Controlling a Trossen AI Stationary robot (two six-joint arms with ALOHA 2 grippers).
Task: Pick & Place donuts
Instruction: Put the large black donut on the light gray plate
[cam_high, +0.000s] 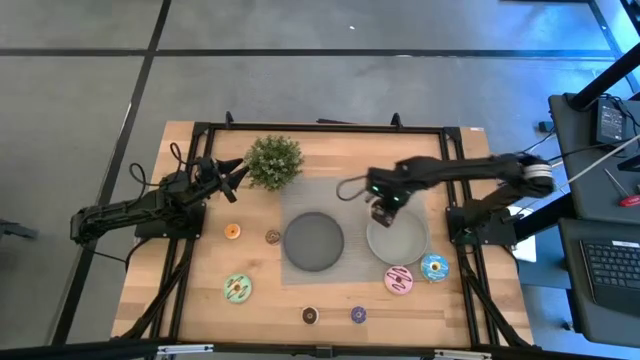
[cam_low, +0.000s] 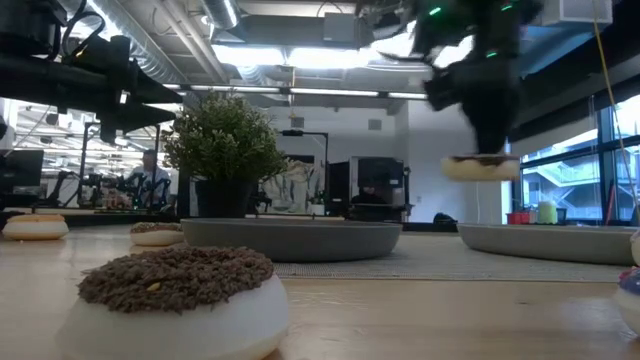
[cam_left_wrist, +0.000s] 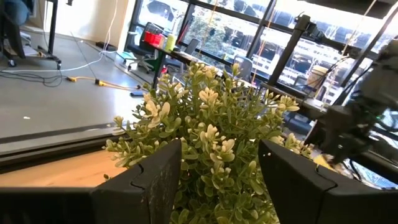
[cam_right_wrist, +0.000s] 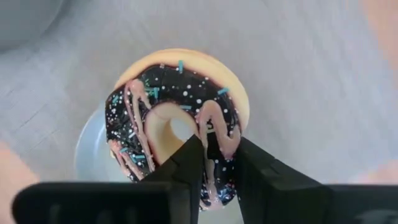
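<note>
The chocolate donut with sprinkles (cam_right_wrist: 168, 87) is in my right gripper (cam_right_wrist: 217, 148), which hangs over the far-left rim of the pale grey bowl (cam_high: 400, 243). The low view shows this donut (cam_low: 482, 167) in the air under the gripper (cam_low: 480, 90). On the table lie the orange (cam_high: 232, 231), brown (cam_high: 272, 236), green (cam_high: 237, 288), pink (cam_high: 399, 280), blue (cam_high: 434, 267), dark brown (cam_high: 310, 316) and purple (cam_high: 358, 315) donuts. My left gripper (cam_high: 238, 170) waits open beside the plant (cam_high: 273, 160). My right gripper pinches the chocolate donut's ring on one side (cam_right_wrist: 214, 121). One finger (cam_right_wrist: 186, 165) is in the hole and the other (cam_right_wrist: 258, 171) is outside the rim. The fingers come from above, pointing down. The donut is lifted clear and hangs roughly level above the bowl.
A dark grey plate (cam_high: 313, 240) sits on a grey mat (cam_high: 350, 190) at the table's middle, left of the bowl. The potted plant stands at the far edge, right in front of my left gripper (cam_left_wrist: 217, 155). A black frame (cam_high: 190, 200) runs along the table's sides.
</note>
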